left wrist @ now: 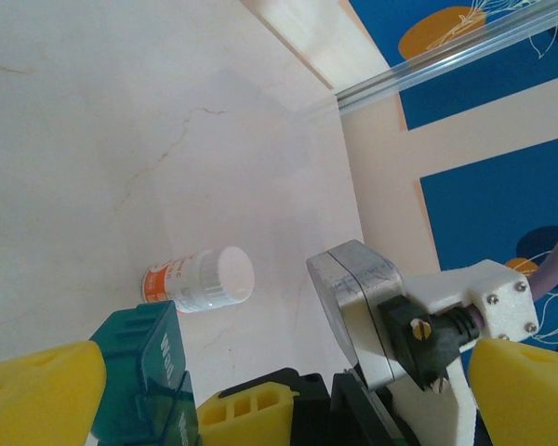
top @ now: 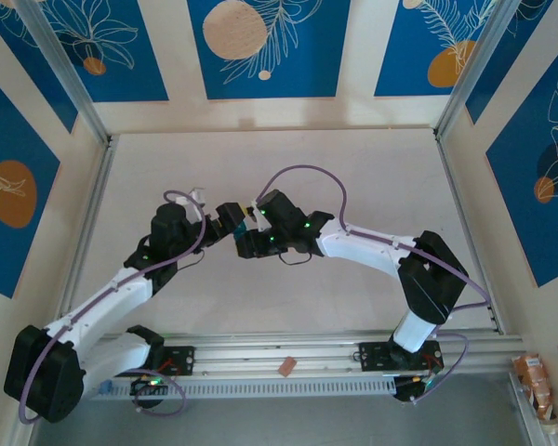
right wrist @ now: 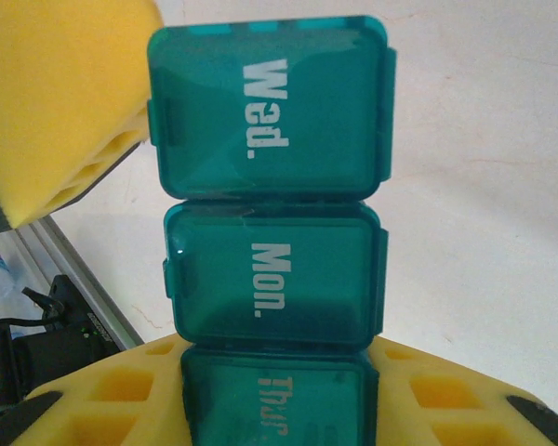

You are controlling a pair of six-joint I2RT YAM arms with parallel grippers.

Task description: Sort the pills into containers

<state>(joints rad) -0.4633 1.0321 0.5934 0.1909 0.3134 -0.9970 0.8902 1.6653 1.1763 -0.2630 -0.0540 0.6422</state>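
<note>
Surface: pale marbled table [top: 353, 177], walled with cream boards and blue flowered panels [top: 260, 46]
Arms: nose to nose over the middle of the table, seen from above
Right gripper [right wrist: 279, 395]: clenched on the organiser [right wrist: 270, 186], pads either side of the Thur. compartment at 6 o'clock in its own wrist view
Left gripper [left wrist: 284, 400]: released, jaws wide, grasping nothing; one yellow finger [right wrist: 56, 111] just beside the Wed. lid, at 10 o'clock from it
Organiser's place: held out from the right claw and seemingly clear of the table, Mon. in the middle, Wed. at 12 o'clock, free end towards the left claw
Containers: three teal compartments, every lid down; contents hidden behind the tinted plastic, not tellable
Bottle [left wrist: 200, 282]: white with an orange end, upright on the table at 1 o'clock from the organiser's corner in the left wrist view, apart from both claws
Pills: presumably inside the bottle, by guess only
Risk, grip: held by one end only — likely to pivot or slide out of the pads under a push or pull on the Wed. lid
Risk, crowding: fingers of both claws close together; a slightly misjudged reach enough to knock pad against pad or shove the strip askew
Risk, bottle: round and standing upright — apt to tip over if nudged
Risk, lids: spill of anything inside on a lid springing with the strip tilted
</note>
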